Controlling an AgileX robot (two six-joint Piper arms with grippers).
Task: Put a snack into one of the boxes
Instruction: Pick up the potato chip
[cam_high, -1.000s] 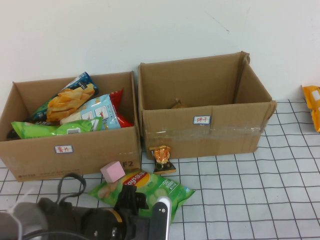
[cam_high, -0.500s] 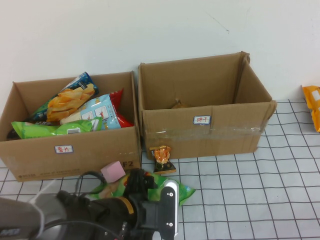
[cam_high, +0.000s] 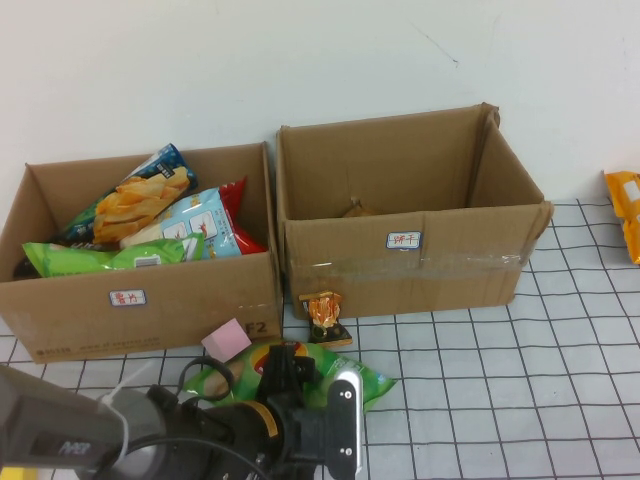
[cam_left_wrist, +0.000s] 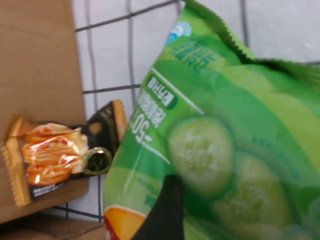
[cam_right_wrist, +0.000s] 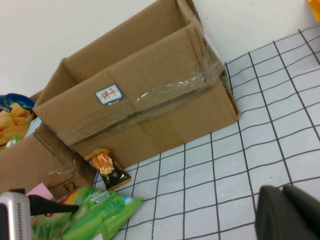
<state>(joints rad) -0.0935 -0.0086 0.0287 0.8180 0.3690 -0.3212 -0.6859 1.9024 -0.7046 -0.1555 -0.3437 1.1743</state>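
Left gripper (cam_high: 283, 362) sits over my green chip bag (cam_high: 340, 375); I can't tell its grip. Right gripper (cam_right_wrist: 292, 212) is parked above the table.

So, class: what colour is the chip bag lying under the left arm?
The chip bag is green, printed with cucumber slices; the left wrist view shows it best.
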